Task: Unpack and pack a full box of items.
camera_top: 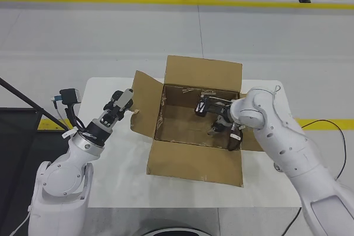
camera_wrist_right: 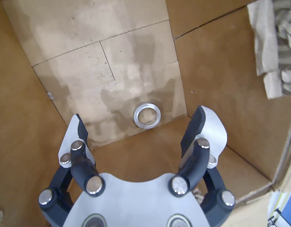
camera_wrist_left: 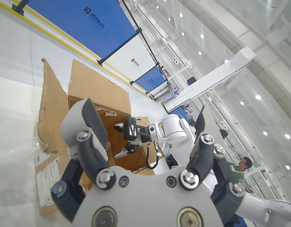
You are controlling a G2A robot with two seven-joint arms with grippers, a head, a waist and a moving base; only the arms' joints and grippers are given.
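The box (camera_top: 194,166) stands open on the desk (camera_top: 115,177) with a metal ring (camera_wrist_right: 147,118) on its floor close to a wall, the right gripper (camera_wrist_right: 138,115) spread wide inside the box above the ring, the left gripper (camera_wrist_left: 145,108) wide and empty beside the side flap (camera_top: 143,106)

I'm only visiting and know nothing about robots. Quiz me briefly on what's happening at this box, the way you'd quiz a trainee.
1. True or false: the right claw is shut on the metal ring.
2. Where does the ring lie? A) on the table B) on the floor of the cardboard box C) on a box flap
3. Which claw is outside the box?

Key: 1 false: it is open and holds nothing. 2 B. 3 the left claw.
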